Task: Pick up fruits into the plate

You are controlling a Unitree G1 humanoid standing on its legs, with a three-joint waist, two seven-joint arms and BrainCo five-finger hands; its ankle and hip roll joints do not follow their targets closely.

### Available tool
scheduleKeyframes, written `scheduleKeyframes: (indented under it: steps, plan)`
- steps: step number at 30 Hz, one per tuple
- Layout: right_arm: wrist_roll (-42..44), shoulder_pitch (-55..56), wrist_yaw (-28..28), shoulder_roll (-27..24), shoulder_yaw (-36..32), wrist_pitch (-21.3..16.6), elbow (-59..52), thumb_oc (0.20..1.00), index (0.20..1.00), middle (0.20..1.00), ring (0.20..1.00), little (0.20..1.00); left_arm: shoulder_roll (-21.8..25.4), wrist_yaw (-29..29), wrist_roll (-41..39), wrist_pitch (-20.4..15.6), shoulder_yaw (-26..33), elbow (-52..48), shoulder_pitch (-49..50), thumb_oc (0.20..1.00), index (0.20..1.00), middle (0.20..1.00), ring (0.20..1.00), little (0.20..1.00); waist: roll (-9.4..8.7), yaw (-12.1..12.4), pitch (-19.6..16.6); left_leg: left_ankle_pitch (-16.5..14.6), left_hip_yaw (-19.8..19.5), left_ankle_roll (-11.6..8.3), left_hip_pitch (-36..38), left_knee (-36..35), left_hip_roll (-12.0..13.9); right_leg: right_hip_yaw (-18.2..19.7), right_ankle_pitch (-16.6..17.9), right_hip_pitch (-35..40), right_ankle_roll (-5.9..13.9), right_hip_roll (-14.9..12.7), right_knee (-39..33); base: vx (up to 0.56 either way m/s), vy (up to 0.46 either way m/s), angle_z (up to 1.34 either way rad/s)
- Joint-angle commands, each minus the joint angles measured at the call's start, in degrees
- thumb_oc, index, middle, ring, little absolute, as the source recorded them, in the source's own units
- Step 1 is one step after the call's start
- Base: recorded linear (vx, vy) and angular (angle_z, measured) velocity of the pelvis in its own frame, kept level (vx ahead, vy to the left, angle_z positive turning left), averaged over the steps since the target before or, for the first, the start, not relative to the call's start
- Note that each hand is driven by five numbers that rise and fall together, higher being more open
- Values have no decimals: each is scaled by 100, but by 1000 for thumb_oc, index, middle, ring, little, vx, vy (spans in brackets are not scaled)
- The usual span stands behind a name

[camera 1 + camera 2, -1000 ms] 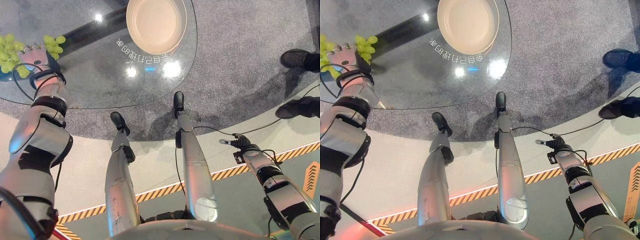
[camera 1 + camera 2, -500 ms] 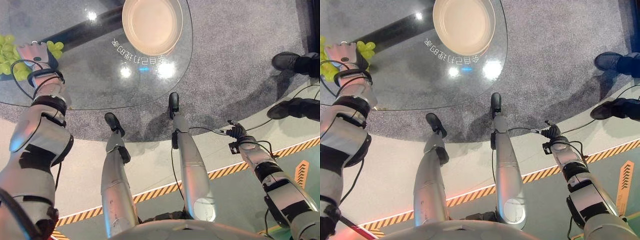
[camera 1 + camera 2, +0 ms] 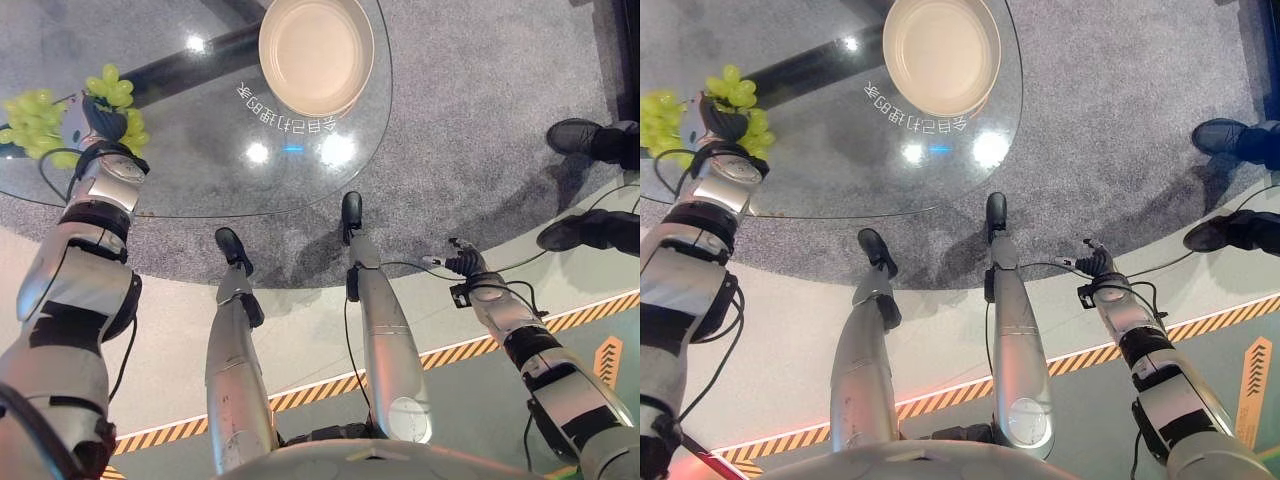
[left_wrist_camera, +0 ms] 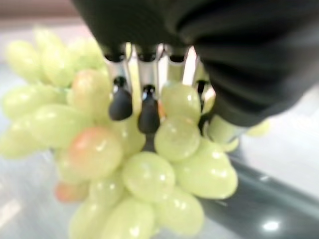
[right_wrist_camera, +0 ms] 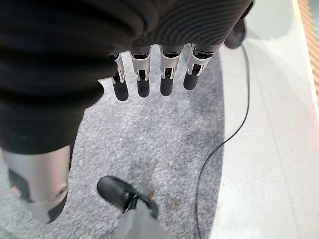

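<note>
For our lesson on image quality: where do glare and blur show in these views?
Left eye view: bright light spots glare on the glass table near the plate. Left wrist view: the grapes by the left hand look soft, the background blurred.

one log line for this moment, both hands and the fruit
left robot hand: curled on bunch of green grapes | round beige plate: empty, on glass table | right robot hand: idle, open
</note>
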Motion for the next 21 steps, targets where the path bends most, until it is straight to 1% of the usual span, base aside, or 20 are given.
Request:
scheduleKeyframes:
  steps: [1, 2, 3, 4, 5, 6, 7, 8, 9, 10, 12, 13, 17, 21]
  plan:
    - [-107, 515, -278, -77, -29, -116, -391, 1000, 1000, 1000, 1000, 1000, -51, -97, -1042, -1003, 574, -658, 150, 200, 200, 200, 200, 200, 41, 71, 303, -319, -82, 151, 149, -197, -777, -155, -676, 383, -89, 609, 98, -3, 16, 9]
    - [-135, 586, -332, -42, -49, -213, -466, 1000, 1000, 1000, 1000, 1000, -130, -91, -1241, -1173, 662, -913, 283, 200, 200, 200, 200, 200, 58, 93, 303, -324, -89, 152, 166, -190, -786, -169, -690, 411, -90, 593, 105, 1, 10, 9]
    - [-174, 632, -370, -20, -67, -256, -541, 1000, 1000, 1000, 1000, 1000, -185, -117, -1317, -1201, 717, -1113, 373, 200, 200, 200, 200, 200, 69, 110, 303, -325, -95, 155, 196, -196, -800, -178, -697, 443, -91, 590, 108, -1, 2, 11]
    - [-231, 726, -436, 8, -105, -450, -693, 1000, 1000, 1000, 1000, 1000, -306, -229, -1630, -1503, 843, -1458, 577, 200, 200, 200, 200, 200, 91, 141, 303, -341, -105, 161, 266, -193, -822, -217, -721, 523, -93, 568, 123, -2, 1, 10]
    - [-243, 762, -457, 19, -119, -459, -782, 1000, 1000, 1000, 1000, 1000, -342, -220, -1688, -1540, 870, -1595, 643, 200, 200, 200, 200, 200, 96, 149, 303, -344, -106, 164, 290, -193, -828, -226, -726, 552, -93, 562, 126, -3, 2, 10]
    - [-282, 853, -474, 24, -175, -591, -978, 1000, 1000, 1000, 1000, 1000, -402, -316, -1885, -1644, 941, -1889, 790, 200, 200, 200, 200, 200, 102, 168, 303, -353, -104, 171, 356, -202, -842, -255, -734, 629, -92, 544, 121, -2, 2, 5]
    - [-287, 886, -460, 20, -195, -665, -1034, 1000, 1000, 1000, 1000, 1000, -416, -359, -1999, -1744, 966, -1963, 839, 200, 200, 200, 200, 200, 105, 172, 303, -356, -104, 174, 381, -208, -847, -266, -736, 658, -90, 538, 115, 8, 7, 5]
    - [-301, 1032, -352, 48, -243, -1020, -1275, 1000, 1000, 1000, 1000, 1000, -535, -462, -2207, -1952, 1116, -2307, 1069, 200, 200, 200, 200, 200, 122, 202, 303, -387, -112, 186, 479, -219, -859, -301, -765, 758, -84, 507, 123, 0, 0, 0]
    - [-294, 1056, -310, 51, -248, -1147, -1313, 1000, 1000, 1000, 1000, 1000, -552, -523, -2250, -1999, 1139, -2345, 1110, 200, 200, 200, 200, 200, 126, 204, 303, -391, -114, 188, 501, -223, -861, -306, -770, 780, -82, 502, 124, 19, 9, 3]
    - [-222, 1206, -138, 85, -329, -1281, -1672, 1000, 1000, 1000, 1000, 1000, -626, -679, -2280, -2101, 1265, -2637, 1328, 200, 200, 200, 200, 200, 132, 227, 303, -421, -132, 190, 630, -226, -874, -340, -804, 910, -80, 478, 132, 15, -2, 3]
    - [-231, 1329, 8, 122, -384, -1578, -1850, 1000, 1000, 1000, 1000, 1000, -681, -838, -2275, -2179, 1366, -2905, 1517, 200, 200, 200, 200, 200, 146, 260, 303, -433, -144, 198, 741, -233, -867, -372, -850, 1023, -79, 464, 164, 13, -11, 8]
    - [-304, 1412, 87, 139, -451, -1821, -1921, 1000, 1000, 1000, 1000, 1000, -721, -982, -2302, -2248, 1466, -3081, 1647, 200, 200, 200, 200, 200, 166, 292, 303, -434, -157, 202, 848, -255, -864, -402, -888, 1136, -81, 450, 182, 14, -9, 10]
    - [-389, 1536, 128, 139, -562, -2112, -1926, 1000, 1000, 1000, 1000, 1000, -809, -1368, -2557, -2454, 1676, -3375, 1930, 200, 200, 200, 200, 200, 223, 366, 303, -467, -175, 203, 1135, -290, -850, -489, -966, 1432, -80, 392, 195, 23, -3, 8]
    - [-482, 1626, 111, 174, -672, -2184, -2053, 1000, 1000, 1000, 1000, 1000, -900, -1741, -2785, -2550, 1834, -3687, 2173, 200, 200, 200, 200, 200, 264, 426, 303, -487, -192, 218, 1481, -377, -839, -553, -1027, 1754, -86, 364, 186, 33, 6, 8]
